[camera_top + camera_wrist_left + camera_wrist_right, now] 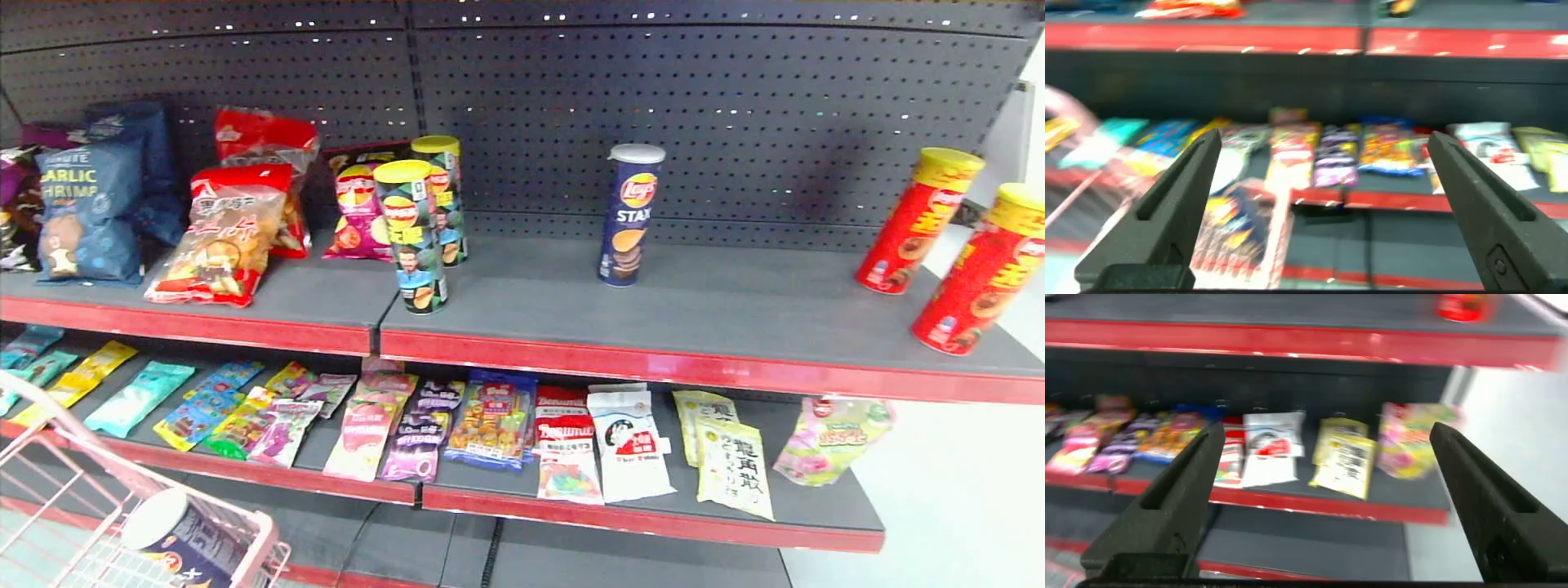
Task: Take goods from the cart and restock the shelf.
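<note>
Status: restock looks partly done. The upper shelf (735, 302) carries one blue canister (630, 216) mid-frame, two dark canisters (412, 237) left of centre and two red canisters (918, 220) leaning at the right edge.

To do: at least one cart canister (184, 539) lies in the pink cart (263, 539), bottom left corner of the head view (the rest of the cart is cut off, so we can't count).

Left claw (1324, 139) is spread wide and holds nothing. Right claw (1327, 429) is the same. Both face the lower shelf (824, 506) of flat snack packets (490, 425).

In the way, we'd judge: the cart rim and the red shelf lip. Chip bags (220, 245) crowd the upper left.
</note>
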Robot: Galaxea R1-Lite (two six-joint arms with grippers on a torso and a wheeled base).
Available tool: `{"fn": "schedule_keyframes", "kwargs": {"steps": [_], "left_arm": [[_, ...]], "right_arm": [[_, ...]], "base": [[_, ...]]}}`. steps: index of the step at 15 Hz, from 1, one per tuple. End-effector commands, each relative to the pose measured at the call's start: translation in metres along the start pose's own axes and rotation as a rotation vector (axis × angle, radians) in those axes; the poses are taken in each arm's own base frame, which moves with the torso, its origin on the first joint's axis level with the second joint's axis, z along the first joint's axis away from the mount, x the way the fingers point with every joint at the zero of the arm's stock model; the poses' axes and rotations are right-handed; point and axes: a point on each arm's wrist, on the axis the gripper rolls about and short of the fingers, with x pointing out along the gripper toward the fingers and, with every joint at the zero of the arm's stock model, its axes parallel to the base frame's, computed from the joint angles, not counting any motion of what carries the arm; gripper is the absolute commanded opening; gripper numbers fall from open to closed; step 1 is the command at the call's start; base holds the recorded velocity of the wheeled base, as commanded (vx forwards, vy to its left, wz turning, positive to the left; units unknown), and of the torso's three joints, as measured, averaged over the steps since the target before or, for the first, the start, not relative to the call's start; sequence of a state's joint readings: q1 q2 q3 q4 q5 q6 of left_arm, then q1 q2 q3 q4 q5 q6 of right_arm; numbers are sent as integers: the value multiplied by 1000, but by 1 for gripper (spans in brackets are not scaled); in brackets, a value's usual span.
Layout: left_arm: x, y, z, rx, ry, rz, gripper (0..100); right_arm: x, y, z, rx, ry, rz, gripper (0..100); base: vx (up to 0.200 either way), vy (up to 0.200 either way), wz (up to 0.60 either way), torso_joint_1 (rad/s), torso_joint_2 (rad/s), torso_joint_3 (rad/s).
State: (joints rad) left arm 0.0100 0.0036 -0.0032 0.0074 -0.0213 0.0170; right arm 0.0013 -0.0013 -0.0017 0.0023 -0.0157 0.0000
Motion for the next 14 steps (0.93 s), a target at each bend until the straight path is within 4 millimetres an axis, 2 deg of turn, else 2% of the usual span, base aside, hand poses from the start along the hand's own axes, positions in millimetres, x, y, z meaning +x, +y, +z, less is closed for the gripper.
{"fn": "schedule_keyframes", "kwargs": {"steps": [1, 9, 11, 14], "left_arm": [[0, 0, 0, 0, 0, -1, 100], [0, 0, 0, 0, 0, 1, 100], [0, 0, 0, -2, 0, 1, 100], [0, 0, 0, 0, 0, 2, 100]], "right_arm": [[0, 0, 0, 0, 1, 1, 100], [0, 0, 0, 2, 1, 1, 100], [0, 0, 0, 3, 1, -1, 100], [0, 0, 0, 3, 1, -1, 100]], "base": [[0, 0, 600, 22, -2, -2], [0, 0, 600, 4, 0, 4], [0, 0, 0, -13, 25, 18], [0, 0, 0, -129, 325, 180]]}}
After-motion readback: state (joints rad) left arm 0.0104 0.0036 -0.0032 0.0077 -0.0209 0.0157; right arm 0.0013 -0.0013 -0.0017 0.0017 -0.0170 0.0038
